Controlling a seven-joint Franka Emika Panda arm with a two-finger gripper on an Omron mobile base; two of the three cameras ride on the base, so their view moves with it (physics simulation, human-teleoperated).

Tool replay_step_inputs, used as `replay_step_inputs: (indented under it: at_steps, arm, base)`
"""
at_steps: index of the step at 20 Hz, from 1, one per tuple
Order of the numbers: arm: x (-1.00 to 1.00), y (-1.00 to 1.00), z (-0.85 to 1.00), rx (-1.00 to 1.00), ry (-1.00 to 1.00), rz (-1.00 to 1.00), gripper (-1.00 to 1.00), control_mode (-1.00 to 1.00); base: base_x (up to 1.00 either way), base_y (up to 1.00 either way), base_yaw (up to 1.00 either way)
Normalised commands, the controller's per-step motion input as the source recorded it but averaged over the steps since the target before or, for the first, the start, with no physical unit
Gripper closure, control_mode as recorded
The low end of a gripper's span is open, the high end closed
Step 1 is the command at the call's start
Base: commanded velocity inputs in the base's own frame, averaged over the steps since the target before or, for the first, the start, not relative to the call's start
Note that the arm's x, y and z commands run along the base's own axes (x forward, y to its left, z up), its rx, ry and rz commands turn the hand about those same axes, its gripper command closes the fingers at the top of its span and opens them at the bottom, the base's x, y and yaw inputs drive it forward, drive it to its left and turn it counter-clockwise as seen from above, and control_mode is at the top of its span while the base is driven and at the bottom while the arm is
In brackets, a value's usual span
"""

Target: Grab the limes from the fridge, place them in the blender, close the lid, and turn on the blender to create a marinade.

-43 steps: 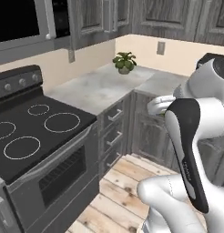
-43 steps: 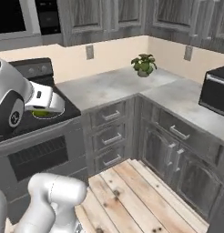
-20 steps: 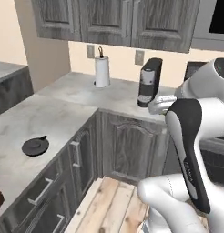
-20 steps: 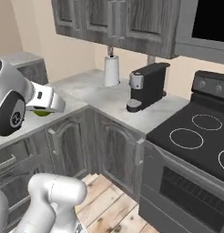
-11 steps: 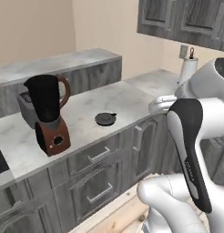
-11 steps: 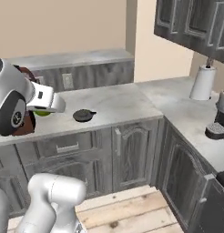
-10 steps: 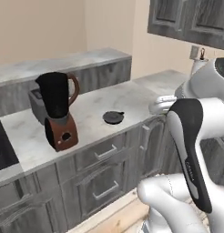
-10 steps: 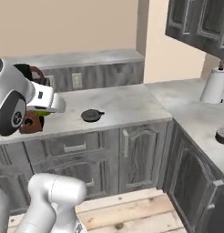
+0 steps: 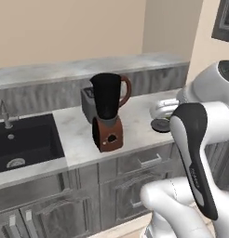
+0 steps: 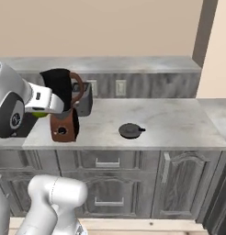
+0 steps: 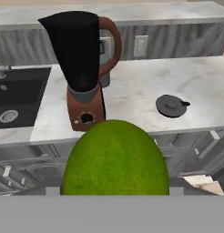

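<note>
Your gripper (image 11: 114, 193) is clamping a lime (image 11: 115, 159), facing the unlabelled blender (image 11: 83, 68); lid (image 11: 170, 104) lying apart on bare counter (image 11: 132, 91).

Glossy white rounded arm (image 9: 181, 200) links, a dark tapered panel with faint, unreadable lettering.

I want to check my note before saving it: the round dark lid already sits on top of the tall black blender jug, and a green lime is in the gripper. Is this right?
Not quite. The round dark lid lies on the grey counter beside the tall black blender jug, as the right base view shows. The green lime is in the gripper.
</note>
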Motion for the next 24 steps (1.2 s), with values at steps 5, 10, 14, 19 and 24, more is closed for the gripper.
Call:
replay_step_inputs:
  at_steps: [5,10,14,19,24]
  arm:
    - [0.00,0.00,0.00,0.00,0.00,0.00,1.00,1.00]
    - [0.00,0.00,0.00,0.00,0.00,0.00,1.00,1.00]
    - [0.00,0.00,0.00,0.00,0.00,0.00,1.00,1.00]
    - [0.00,0.00,0.00,0.00,0.00,0.00,1.00,1.00]
    - [0.29,0.00,0.79,0.00,-0.08,0.06,1.00,-1.00]
  base:
    - [0.19,0.08,0.20]
    - [0.60,0.45,0.18]
    - [0.54,0.15,0.13]
    - [0.00,0.00,0.08]
    - [0.00,0.00,0.00]
